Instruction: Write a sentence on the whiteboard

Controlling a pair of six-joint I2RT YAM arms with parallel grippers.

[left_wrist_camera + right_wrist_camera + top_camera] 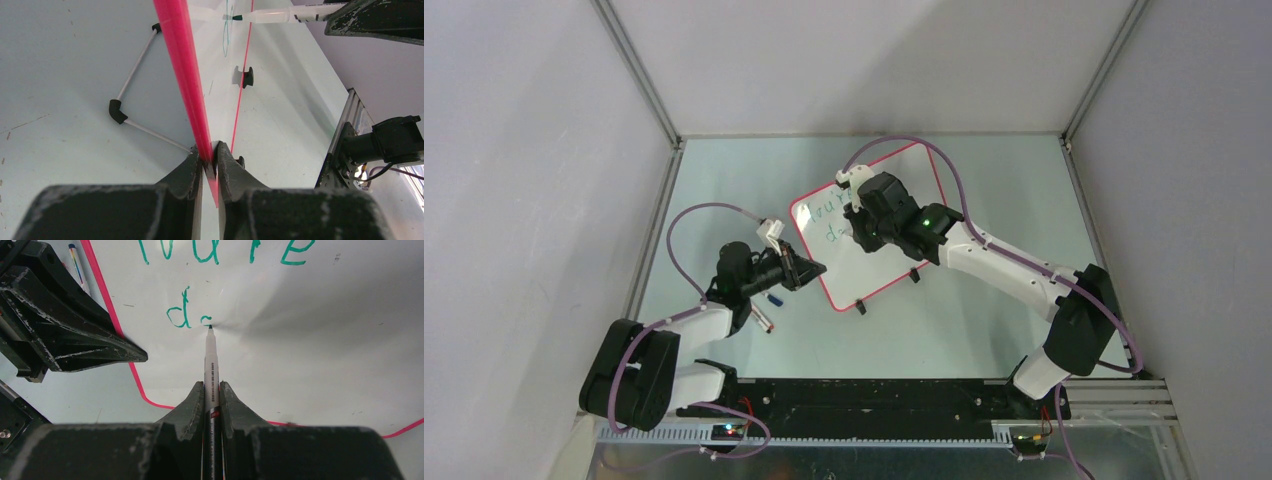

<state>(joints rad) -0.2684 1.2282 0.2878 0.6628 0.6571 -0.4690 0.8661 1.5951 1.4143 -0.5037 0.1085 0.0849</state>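
Right wrist: marker (210, 355) tight in right hand (212, 386), tip beside green "d" (180, 310); whiteboard (300, 340) rim tight in left hand (210, 150)

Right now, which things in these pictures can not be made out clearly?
- Top line of green writing: right wrist view, cut by the upper edge.
- Same writing, top view: too small, partly under the right claw.
- Whiteboard face: left wrist view shows it nearly edge-on.
- Marker rear: hidden inside the claw.

I count one whiteboard (879, 250), with two black feet (914, 272) and two lines of green writing (186, 302). There are two grippers, the left gripper (209, 157) and the right gripper (211, 392). There are at least three pens: a held pen (210, 360) and at least two loose pens (764, 320).
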